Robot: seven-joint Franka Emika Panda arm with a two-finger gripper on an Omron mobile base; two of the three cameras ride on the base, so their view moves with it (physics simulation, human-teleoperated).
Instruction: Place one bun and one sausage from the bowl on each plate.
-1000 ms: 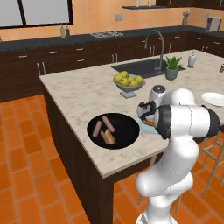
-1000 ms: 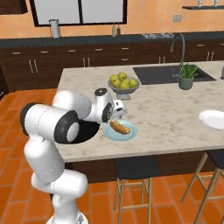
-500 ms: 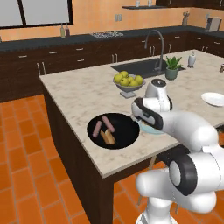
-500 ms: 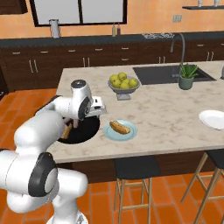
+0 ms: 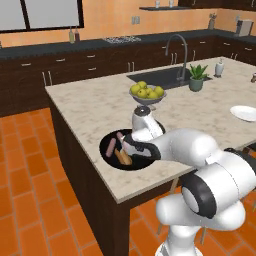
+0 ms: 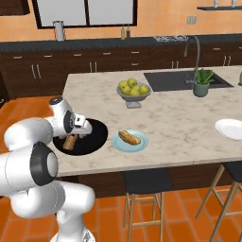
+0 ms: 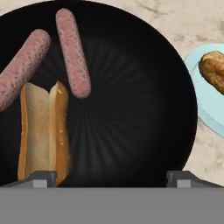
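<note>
Black bowl (image 7: 144, 109) — bun (image 7: 43, 131), two sausages (image 7: 73, 52); blue plate (image 7: 205, 105) — bun (image 7: 213, 72).

Black bowl (image 7: 144, 109): plain black, faint radial sheen on its floor. In the bowl, two sausages (image 7: 73, 52) (image 7: 22, 68), pinkish-brown, finely mottled. Beside them in the bowl, bun (image 7: 43, 131): golden-tan crust, paler cream cut faces. Just right of the bowl, pale blue plate (image 6: 126, 144) bearing a second bun (image 6: 129, 137), golden-brown. Beyond the bowl, grey footed bowl (image 6: 134, 97) of yellow-green fruit (image 6: 131, 87). Far right of the bowl, white plate (image 6: 230, 128). Counter (image 6: 179, 113) under the bowl: cream marble, tan veining.
</note>
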